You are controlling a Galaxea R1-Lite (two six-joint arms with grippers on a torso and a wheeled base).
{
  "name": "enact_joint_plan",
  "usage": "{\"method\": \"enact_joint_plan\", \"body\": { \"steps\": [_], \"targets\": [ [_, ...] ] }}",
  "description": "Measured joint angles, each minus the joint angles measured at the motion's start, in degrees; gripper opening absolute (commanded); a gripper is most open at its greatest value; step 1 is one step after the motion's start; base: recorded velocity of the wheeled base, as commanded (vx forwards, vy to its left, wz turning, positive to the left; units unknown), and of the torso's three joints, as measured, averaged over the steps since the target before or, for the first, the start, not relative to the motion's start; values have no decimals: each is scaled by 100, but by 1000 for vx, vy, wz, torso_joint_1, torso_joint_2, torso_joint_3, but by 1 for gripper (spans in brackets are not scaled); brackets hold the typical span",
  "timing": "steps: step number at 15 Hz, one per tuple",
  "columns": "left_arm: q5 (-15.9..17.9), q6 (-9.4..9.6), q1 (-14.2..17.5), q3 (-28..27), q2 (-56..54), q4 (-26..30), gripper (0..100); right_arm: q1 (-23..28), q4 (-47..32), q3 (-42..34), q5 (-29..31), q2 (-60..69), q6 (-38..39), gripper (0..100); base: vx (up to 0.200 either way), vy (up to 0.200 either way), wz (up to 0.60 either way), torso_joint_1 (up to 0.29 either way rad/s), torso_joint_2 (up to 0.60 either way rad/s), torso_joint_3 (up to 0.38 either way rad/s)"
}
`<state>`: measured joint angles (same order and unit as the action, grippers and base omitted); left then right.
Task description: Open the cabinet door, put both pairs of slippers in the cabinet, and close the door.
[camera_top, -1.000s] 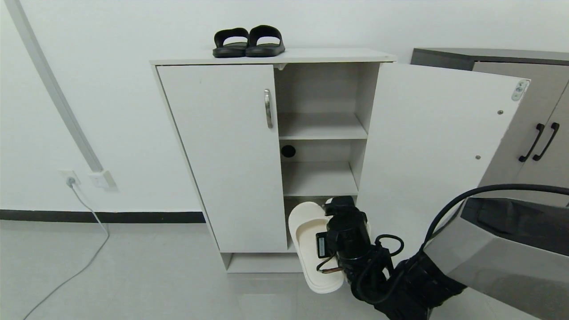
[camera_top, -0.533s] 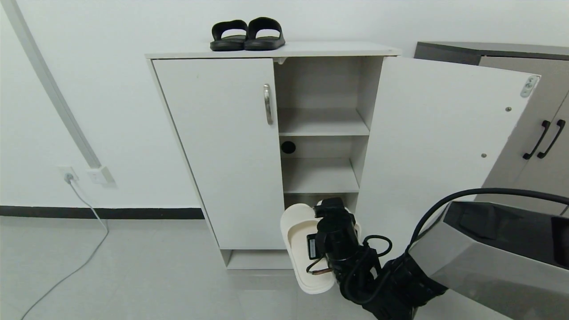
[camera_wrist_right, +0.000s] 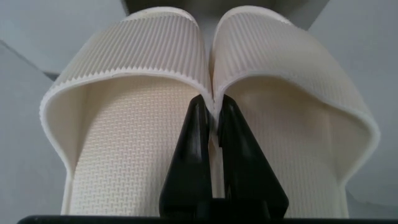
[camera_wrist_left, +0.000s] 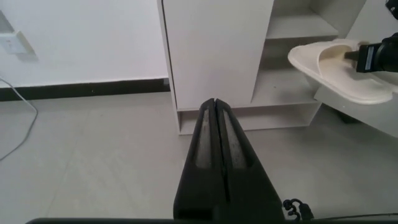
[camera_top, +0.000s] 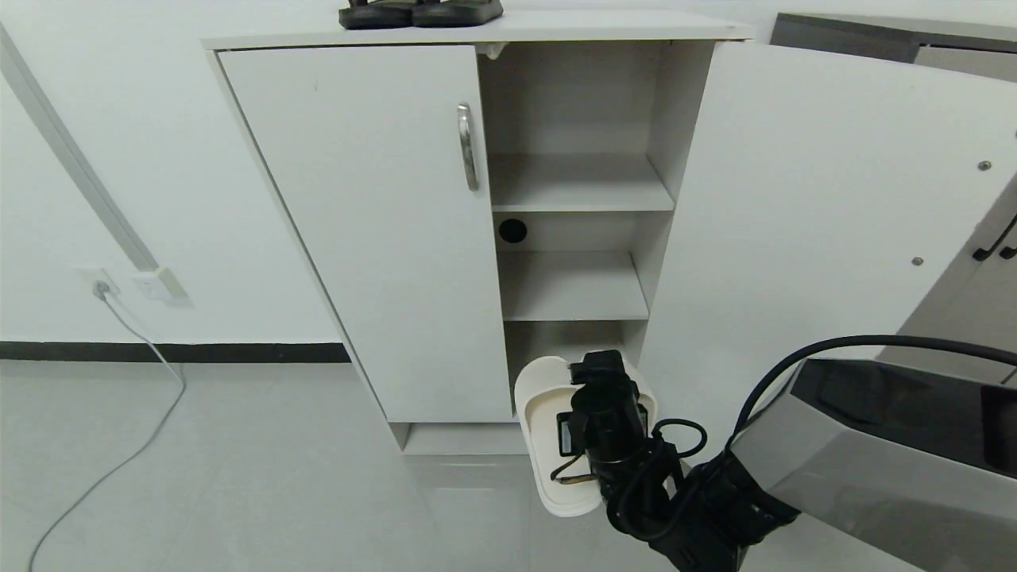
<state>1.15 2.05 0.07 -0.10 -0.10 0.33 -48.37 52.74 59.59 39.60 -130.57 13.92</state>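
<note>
Fingers (camera_wrist_right: 196, 124) of the right gripper (camera_wrist_right: 211, 104) clench the touching inner edges of the cream slippers (camera_wrist_right: 124, 143), one slipper on either side of them, toes just ahead at the front of the cabinet's (camera_top: 357, 238) bottom compartment beside the open right door (camera_top: 794, 238). Black slippers (camera_top: 421, 11) sit on the cabinet top, well above those fingers. The left gripper (camera_wrist_left: 214, 107) is pressed closed on nothing, floor beyond its tips.

The cabinet (camera_top: 381, 238) is smooth matt white board, its handle (camera_top: 468, 147) brushed metal with a dull shine. The cream slippers (camera_wrist_right: 124, 143) look like soft foam, ribbed on the straps and finely patterned on the insoles. The right gripper (camera_wrist_right: 212, 106) is matt black plastic. The floor (camera_top: 238, 492) is glossy grey.
</note>
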Motion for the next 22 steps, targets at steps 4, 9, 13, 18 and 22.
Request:
{"method": "enact_joint_plan", "body": {
  "steps": [4,9,13,18,22],
  "targets": [
    [2,-2,2,0,2,2,0,-11,1224,-113,134,100,-692,0,0,0,0,4,0,-199],
    [0,-11,0,0,2,0,0,24,1798,-215,206,95,-868,0,0,0,0,2,1,-172],
    [-2,0,-2,0,2,0,0,24,1936,-185,201,63,-969,0,0,0,0,3,-1,-14],
    [-2,-2,0,0,2,0,0,24,1919,-99,279,59,-969,0,120,0,0,0,2,1],
    [2,-2,0,0,2,0,0,52,1914,-85,280,52,-1031,0,200,0,0,1,4,2]
  ]
}}
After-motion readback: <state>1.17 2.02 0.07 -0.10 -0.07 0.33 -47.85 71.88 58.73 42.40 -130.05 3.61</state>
